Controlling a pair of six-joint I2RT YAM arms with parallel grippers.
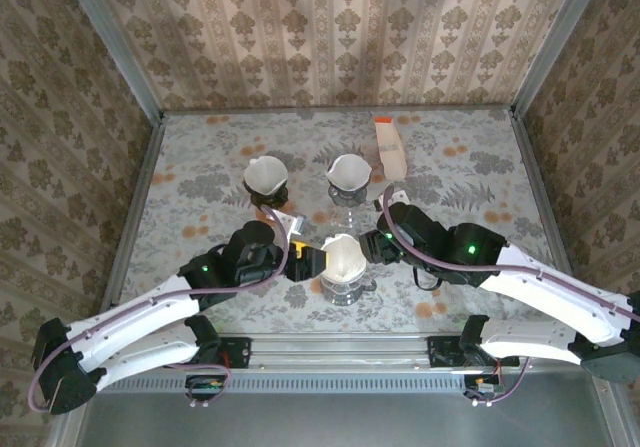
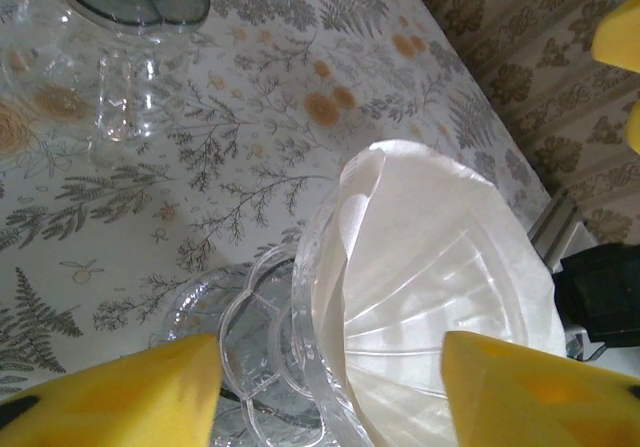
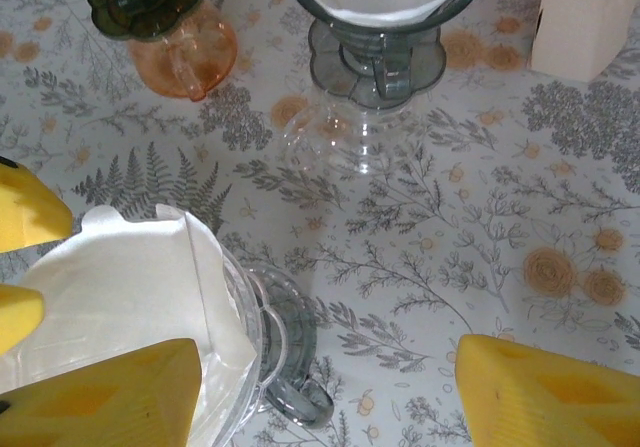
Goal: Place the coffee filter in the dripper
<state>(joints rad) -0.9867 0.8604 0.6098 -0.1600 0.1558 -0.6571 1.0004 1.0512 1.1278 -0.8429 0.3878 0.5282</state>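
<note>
Top external: I list one white coffee filter [image 1: 343, 255], seated in the clear glass dripper [image 1: 340, 289] at the near centre of the table [image 1: 480, 157]. The left gripper [image 1: 308, 263] sits just left of it and the right gripper [image 1: 372, 247] just right. Left wrist: I see yellow pads [image 2: 110, 392] spread apart, holding nothing, with filter and dripper between them. Right wrist: jaws spread wide and empty, the filter beside the left-hand pad. Far side: two further drippers [image 1: 266, 175] with filters, and a carton [image 1: 388, 147] to their right.

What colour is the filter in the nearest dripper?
White. The coffee filter lines a clear glass dripper; the left wrist view shows it best.
</note>
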